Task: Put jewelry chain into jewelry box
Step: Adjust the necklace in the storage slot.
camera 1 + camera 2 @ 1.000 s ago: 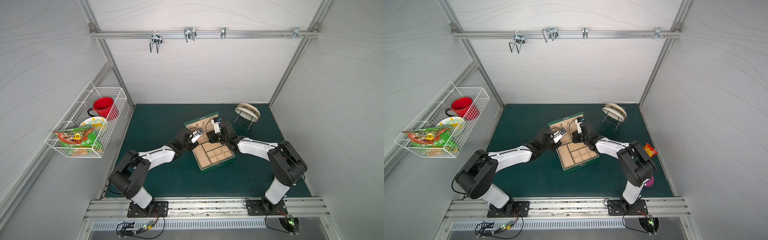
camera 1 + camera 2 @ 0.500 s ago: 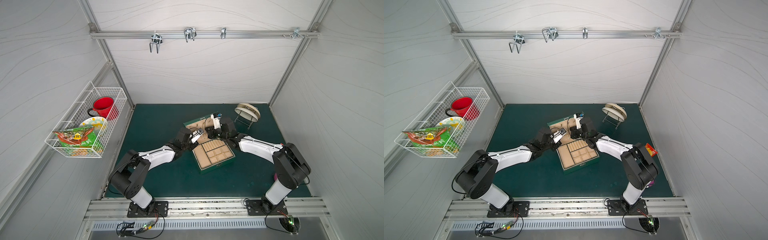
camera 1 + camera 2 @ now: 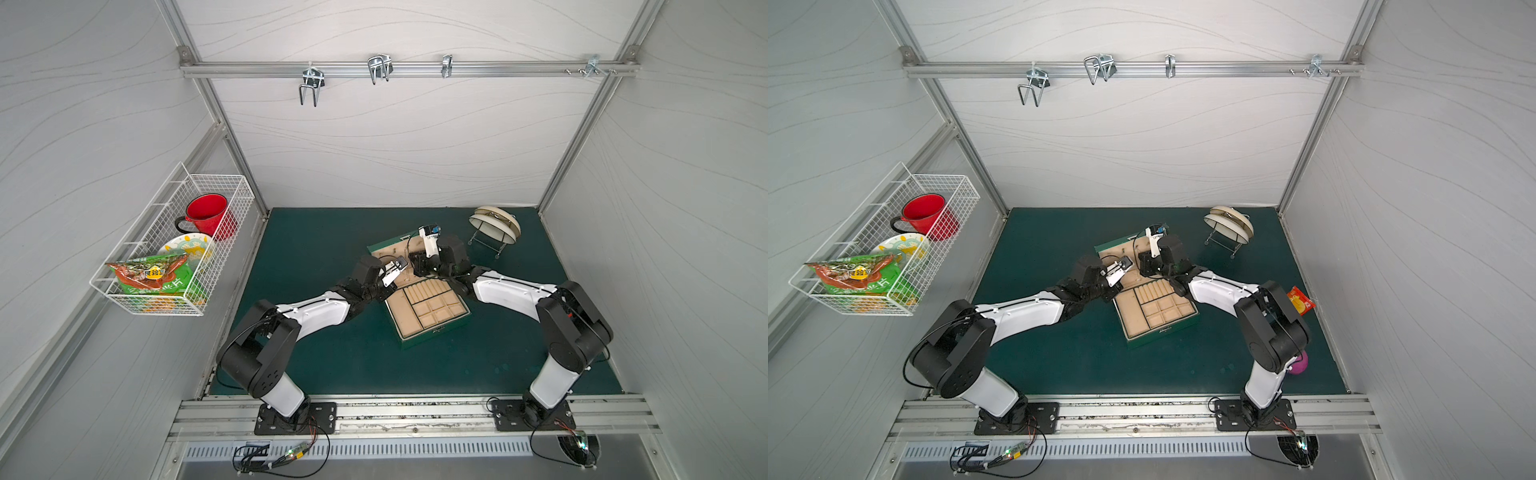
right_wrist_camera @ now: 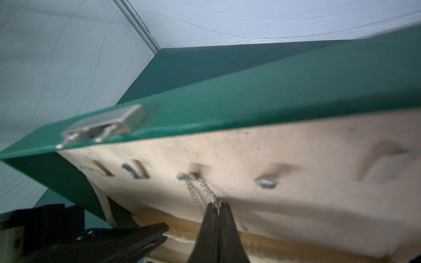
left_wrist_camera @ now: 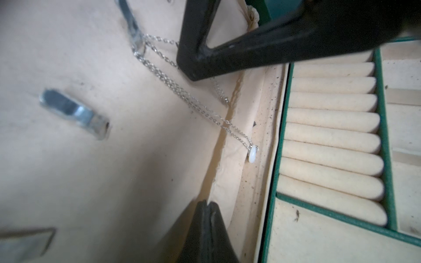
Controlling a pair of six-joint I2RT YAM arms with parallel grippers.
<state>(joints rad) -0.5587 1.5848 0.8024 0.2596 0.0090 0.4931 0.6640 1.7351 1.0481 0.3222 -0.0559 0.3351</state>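
Jewelry box: we see the jewelry box (image 3: 432,332) open on the green mat, its lid (image 4: 250,91) standing up behind the tray in both top views.
Jewelry chain: the jewelry chain (image 5: 182,91) is already inside the box, looped over a hook (image 5: 136,43) on the lid's beige lining.
Long axis: we read the chain as running straight from the hook down the lining to the fold where the lid meets the tray. There its pendant (image 5: 252,154) rests just beside the ring rolls (image 5: 330,127).
Right gripper: the right gripper (image 4: 217,208) has its jaws pressed together on a strand of the chain just below the hook, and links show at its tips.
Left gripper: the left gripper (image 5: 207,205) is closed with nothing between its jaws. It points at the lining near the fold, with the pendant ahead of its tips and apart from them.
Nearer arm: the right arm is the one in contact, at the hook end. The left arm is closer to the pendant end.
What the move turns on: we judge that the held strand lies hook-side of the right gripper. Letting go there should leave the chain hanging on the hook, provided the tips draw back without dragging the loop off.
Risk: the links are very fine, so we cannot tell whether one strand or two are pinched.
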